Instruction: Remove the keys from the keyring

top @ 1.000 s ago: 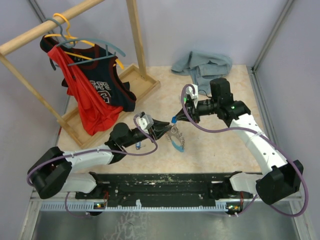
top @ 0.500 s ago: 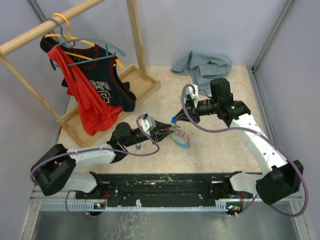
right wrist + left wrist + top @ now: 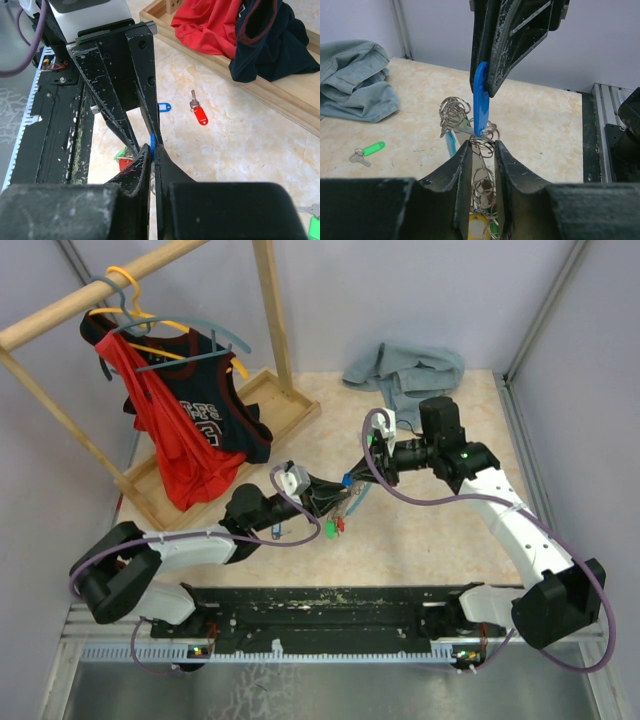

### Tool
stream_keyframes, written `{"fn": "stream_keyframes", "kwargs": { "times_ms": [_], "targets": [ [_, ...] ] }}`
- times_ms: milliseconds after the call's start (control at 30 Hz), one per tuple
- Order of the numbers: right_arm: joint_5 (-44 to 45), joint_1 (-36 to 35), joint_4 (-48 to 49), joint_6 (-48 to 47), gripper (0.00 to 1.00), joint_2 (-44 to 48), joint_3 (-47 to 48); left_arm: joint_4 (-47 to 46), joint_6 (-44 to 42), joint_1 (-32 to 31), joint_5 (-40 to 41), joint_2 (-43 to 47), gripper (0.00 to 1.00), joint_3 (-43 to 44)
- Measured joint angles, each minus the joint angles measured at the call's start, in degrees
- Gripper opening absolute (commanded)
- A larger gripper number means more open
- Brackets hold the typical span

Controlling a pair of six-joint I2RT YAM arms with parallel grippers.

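Note:
The keyring is a jangly chain of thin silvery rings held up between both grippers at mid-table. My left gripper is shut on it, with rings running down between its black fingers. From above, my right gripper is shut on the blue-tagged key that hangs on the top ring. A light blue tag and a yellow tag dangle from the bunch. In the top view, green and red tags hang under the left gripper, close to the right gripper.
Loose keys lie on the table: a green-tagged one, a red-tagged one and a blue-tagged one. A grey-blue garment is heaped at the back. A wooden clothes rack with jerseys stands at the left.
My left gripper has turned and shifted slightly, and the dangling bunch swung with it, so red and green tags now hang below. The right arm has stayed put.

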State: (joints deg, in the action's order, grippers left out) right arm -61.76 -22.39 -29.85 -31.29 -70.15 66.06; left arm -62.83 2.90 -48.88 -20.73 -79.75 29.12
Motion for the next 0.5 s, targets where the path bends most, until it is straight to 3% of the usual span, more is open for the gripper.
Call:
{"fn": "stream_keyframes", "kwargs": {
  "times_ms": [500],
  "targets": [
    [1.05, 0.0, 1.05, 1.01, 0.0, -0.13, -0.04, 3.08, 0.31, -0.02, 4.68, 1.07, 0.22, 0.0]
  ]
}}
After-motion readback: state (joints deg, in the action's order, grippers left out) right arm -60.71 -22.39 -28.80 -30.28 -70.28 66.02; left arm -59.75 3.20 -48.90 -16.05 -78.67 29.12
